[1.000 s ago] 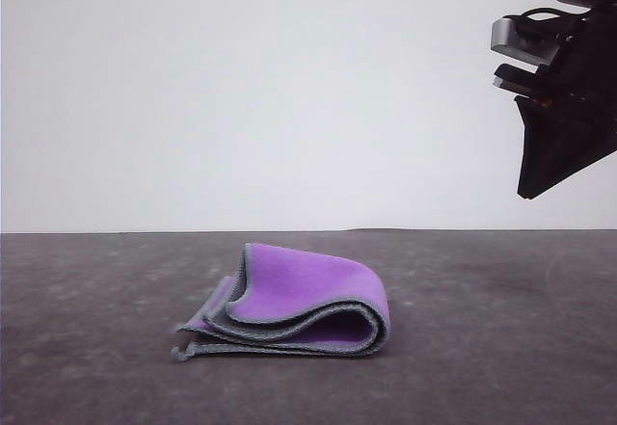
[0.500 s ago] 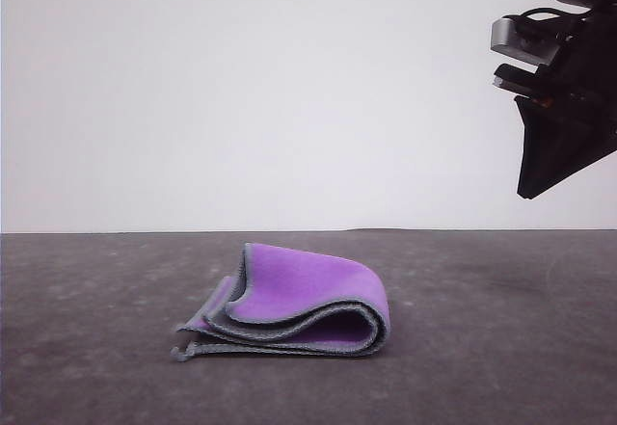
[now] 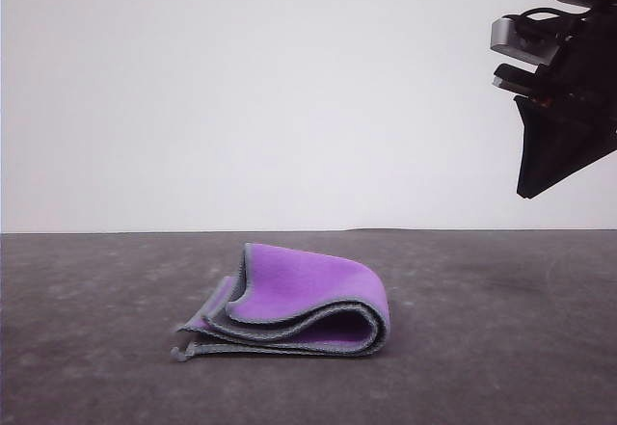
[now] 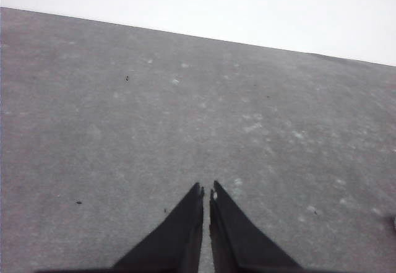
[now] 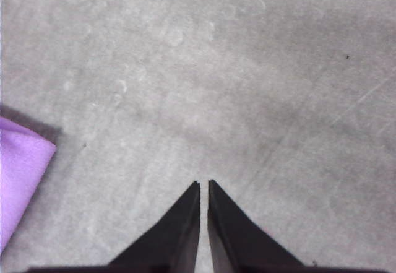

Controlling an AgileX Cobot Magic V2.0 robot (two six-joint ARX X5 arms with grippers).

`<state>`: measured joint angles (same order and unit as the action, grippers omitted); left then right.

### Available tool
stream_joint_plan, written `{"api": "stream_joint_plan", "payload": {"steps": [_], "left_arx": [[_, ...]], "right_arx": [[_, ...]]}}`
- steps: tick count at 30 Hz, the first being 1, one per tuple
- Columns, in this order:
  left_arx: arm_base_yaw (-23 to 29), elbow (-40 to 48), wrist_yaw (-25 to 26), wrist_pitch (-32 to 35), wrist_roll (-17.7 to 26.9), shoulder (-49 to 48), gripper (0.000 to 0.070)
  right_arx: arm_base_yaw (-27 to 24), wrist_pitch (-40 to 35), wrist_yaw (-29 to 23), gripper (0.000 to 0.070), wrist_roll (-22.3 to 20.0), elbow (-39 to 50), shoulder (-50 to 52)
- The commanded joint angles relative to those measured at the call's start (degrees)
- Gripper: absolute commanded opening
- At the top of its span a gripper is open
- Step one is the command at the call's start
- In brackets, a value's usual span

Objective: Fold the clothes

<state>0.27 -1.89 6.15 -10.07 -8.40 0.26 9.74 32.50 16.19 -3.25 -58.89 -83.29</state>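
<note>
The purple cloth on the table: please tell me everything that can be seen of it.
The cloth is small and soft, bright purple, with light grey stitched edging. It is folded into several loose layers: the fold bulges on the right, and the edges lie stacked and open on the left. It rests alone near the middle of the dark grey table. Nothing else touches it. One purple corner also shows in the right wrist view.

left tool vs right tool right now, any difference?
The left tool has bare dark grey table under it; the right tool has the folded purple cloth with grey stitched edging off to one side. In the front view the right tool hangs high above the table. Both are black, pointed, shut and empty.
</note>
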Motion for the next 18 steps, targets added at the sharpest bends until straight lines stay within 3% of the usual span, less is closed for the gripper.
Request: {"api": "stream_joint_plan", "payload": {"steps": [1, 11, 18], "left_arx": [[0.09, 1.16, -0.17, -0.32, -0.07, -0.01, 0.0004], [0.09, 1.16, -0.17, -0.33, -0.09, -0.01, 0.0004], [0.09, 1.16, -0.17, -0.33, -0.07, -0.01, 0.0004]], "right_arx": [[0.15, -0.32, -0.11, 0.0017, -0.84, -0.98, -0.48], [0.15, -2.19, -0.2, 0.0017, -0.93, -0.96, -0.48], [-0.37, -6.15, -2.2, 0.0017, -6.82, -0.99, 4.69]]}}
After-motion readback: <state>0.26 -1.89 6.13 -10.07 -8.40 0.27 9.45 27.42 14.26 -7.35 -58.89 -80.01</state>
